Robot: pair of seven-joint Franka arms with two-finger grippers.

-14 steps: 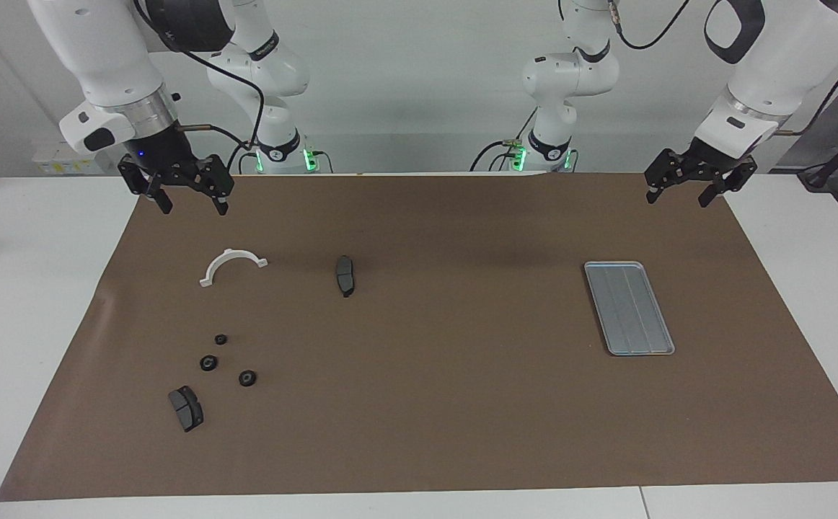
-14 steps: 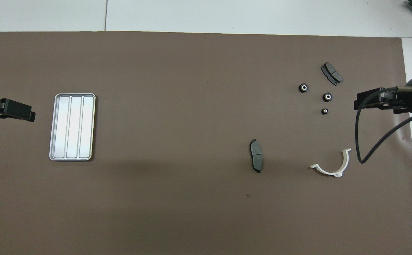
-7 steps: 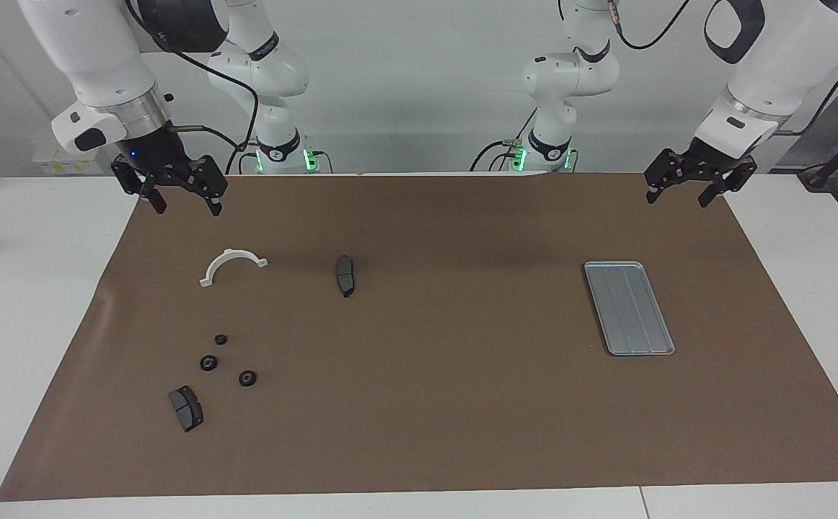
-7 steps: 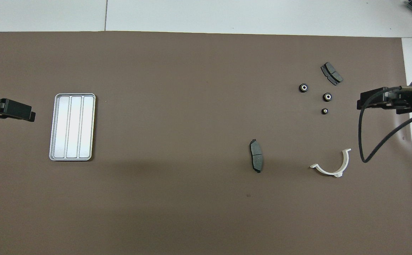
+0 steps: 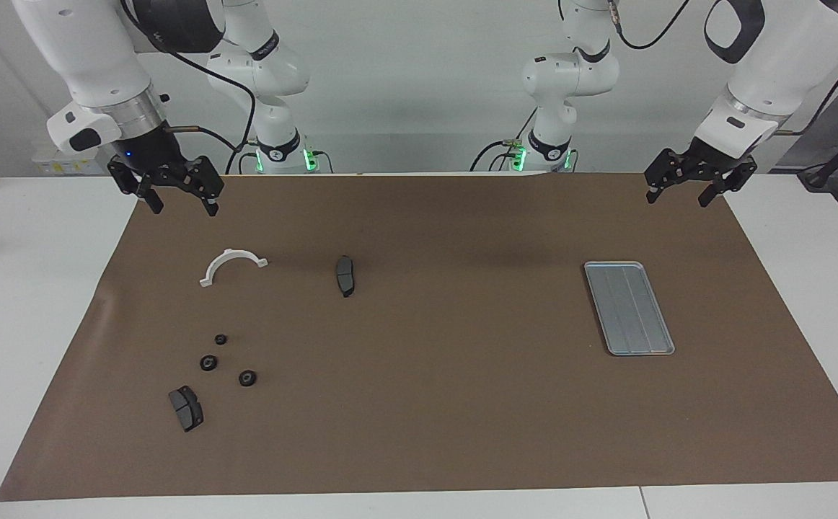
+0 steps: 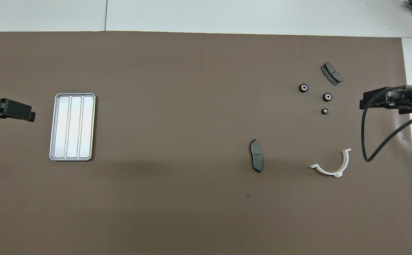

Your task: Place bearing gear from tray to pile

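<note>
The silver ridged tray [image 5: 628,308] [image 6: 72,126] lies on the brown mat toward the left arm's end, and nothing lies in it. Three small black bearing gears [image 5: 221,339] [image 5: 208,362] [image 5: 247,378] sit loosely grouped on the mat toward the right arm's end; in the overhead view they show pale centres [image 6: 303,88] [image 6: 327,96] [image 6: 324,111]. My right gripper [image 5: 182,205] [image 6: 365,100] hangs open and empty, raised over the mat's edge at that end. My left gripper [image 5: 677,198] [image 6: 28,114] waits open and empty, raised over the mat's edge beside the tray.
A dark brake pad [image 5: 185,408] [image 6: 331,73] lies just farther from the robots than the gears. Another brake pad [image 5: 345,275] [image 6: 256,156] lies near the mat's middle. A white half-ring [image 5: 231,265] [image 6: 333,166] rests nearer to the robots than the gears.
The right gripper has stayed almost in place over the mat's edge at its own end, still open. The left arm, the tray and the parts have not moved.
</note>
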